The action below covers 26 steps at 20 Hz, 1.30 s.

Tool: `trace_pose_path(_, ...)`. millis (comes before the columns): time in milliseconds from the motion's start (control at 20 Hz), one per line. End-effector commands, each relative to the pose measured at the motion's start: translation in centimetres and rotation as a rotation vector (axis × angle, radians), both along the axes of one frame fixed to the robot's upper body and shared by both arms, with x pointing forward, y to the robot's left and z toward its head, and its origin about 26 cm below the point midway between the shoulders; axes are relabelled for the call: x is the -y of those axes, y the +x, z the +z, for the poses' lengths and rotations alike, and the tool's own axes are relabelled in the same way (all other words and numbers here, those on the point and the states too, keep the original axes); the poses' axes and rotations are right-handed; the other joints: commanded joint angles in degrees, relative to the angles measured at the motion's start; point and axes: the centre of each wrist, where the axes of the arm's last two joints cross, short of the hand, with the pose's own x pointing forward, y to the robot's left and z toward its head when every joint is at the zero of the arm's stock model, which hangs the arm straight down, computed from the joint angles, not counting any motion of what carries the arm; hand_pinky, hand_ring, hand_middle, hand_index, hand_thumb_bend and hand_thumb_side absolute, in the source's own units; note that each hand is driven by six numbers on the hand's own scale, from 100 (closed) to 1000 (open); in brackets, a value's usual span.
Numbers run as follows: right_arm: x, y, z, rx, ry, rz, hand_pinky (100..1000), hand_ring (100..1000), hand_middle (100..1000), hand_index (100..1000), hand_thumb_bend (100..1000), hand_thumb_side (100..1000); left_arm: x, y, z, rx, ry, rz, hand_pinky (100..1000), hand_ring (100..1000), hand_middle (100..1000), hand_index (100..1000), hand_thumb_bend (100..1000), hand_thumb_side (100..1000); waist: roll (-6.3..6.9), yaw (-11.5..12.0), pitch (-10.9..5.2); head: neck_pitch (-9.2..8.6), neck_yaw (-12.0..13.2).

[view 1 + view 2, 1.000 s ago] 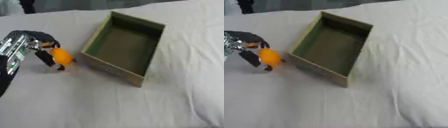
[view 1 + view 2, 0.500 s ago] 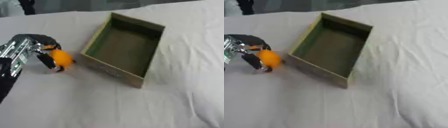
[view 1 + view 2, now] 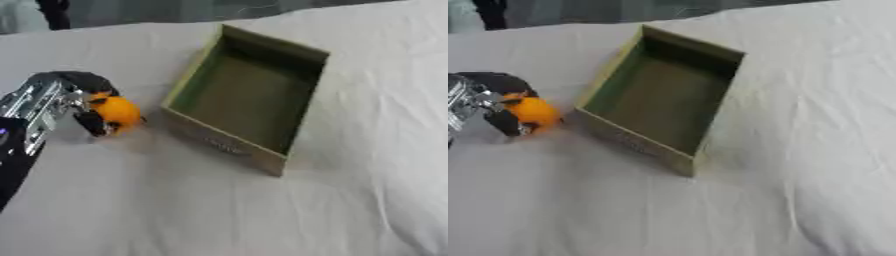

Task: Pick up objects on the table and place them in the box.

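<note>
Orange ball (image 3: 117,113) held at the left of the white-clothed table (image 3: 350,200).
The ball is pinched by the curled black fingers of the left hand (image 3: 80,100), just left of the olive-green box (image 3: 248,98), whose near left wall is close beside it.

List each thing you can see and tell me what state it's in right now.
Round orange object: outside the box, on its left, held in the hand.
Open olive-green cardboard box: upright on the cloth, nothing visible inside.
Left hand: fingers curled round the orange object.
White tablecloth: wrinkled, spread under everything.
Right hand: not in view.
</note>
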Motion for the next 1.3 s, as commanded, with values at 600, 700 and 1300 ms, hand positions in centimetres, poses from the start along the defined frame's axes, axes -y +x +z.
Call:
trace_pose_path(600, 0.3, -0.4, 0.8, 0.019, -0.015, -0.003, 769, 835, 802, 894, 100, 603, 0.0, -1.9, 5.0, 0.175, -0.071, -0.033, 690, 744, 674, 756, 100, 347, -0.13, 0.4, -1.91, -0.23, -0.3)
trace_pose_path(700, 0.3, -0.4, 0.8, 0.018, -0.014, -0.003, 769, 835, 802, 894, 100, 603, 0.1, -2.2, 5.8, 0.206, -0.085, -0.037, 686, 735, 666, 730, 100, 346, -0.12, 0.4, -2.02, -0.22, -0.3)
trace_pose_path(1300, 0.3, -0.4, 0.8, 0.018, -0.011, 0.0, 769, 835, 802, 894, 100, 603, 4.7, -4.7, 12.0, 0.462, -0.242, -0.171, 651, 670, 587, 680, 100, 338, -0.2, 0.4, -2.54, 0.07, 0.0)
